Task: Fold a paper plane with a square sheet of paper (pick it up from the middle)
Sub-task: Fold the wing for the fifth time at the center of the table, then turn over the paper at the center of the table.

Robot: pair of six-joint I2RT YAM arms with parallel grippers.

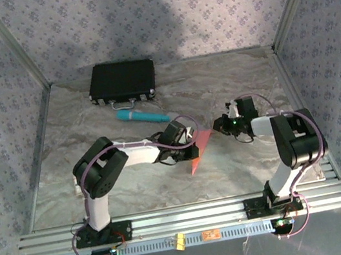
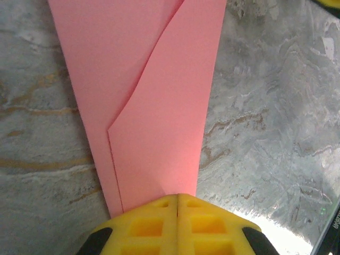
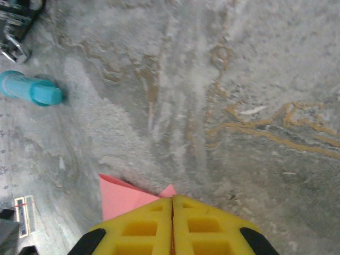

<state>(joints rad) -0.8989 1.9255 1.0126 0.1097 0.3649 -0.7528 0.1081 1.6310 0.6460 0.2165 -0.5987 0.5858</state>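
Observation:
The square sheet of paper (image 1: pixel 201 146) is a folded salmon-pink shape, narrow and tapering like a paper plane, held between both grippers at mid-table. In the left wrist view the paper (image 2: pixel 154 106) runs away from my left gripper (image 2: pixel 177 197), whose yellow jaws are shut on its narrow end; a slanted flap lies over a lower layer. My right gripper (image 3: pixel 172 199) is shut on the other end, where a pink corner (image 3: pixel 119 196) pokes out left of the jaws. From above, the left gripper (image 1: pixel 188 143) and the right gripper (image 1: pixel 218 126) face each other across the paper.
A teal cylinder (image 1: pixel 139 116) lies behind the left arm, also at the left of the right wrist view (image 3: pixel 32 89). A black case (image 1: pixel 122 80) sits at the back left. Marbled tabletop (image 1: pixel 241 83) lies bare to the right and back; patterned walls enclose three sides.

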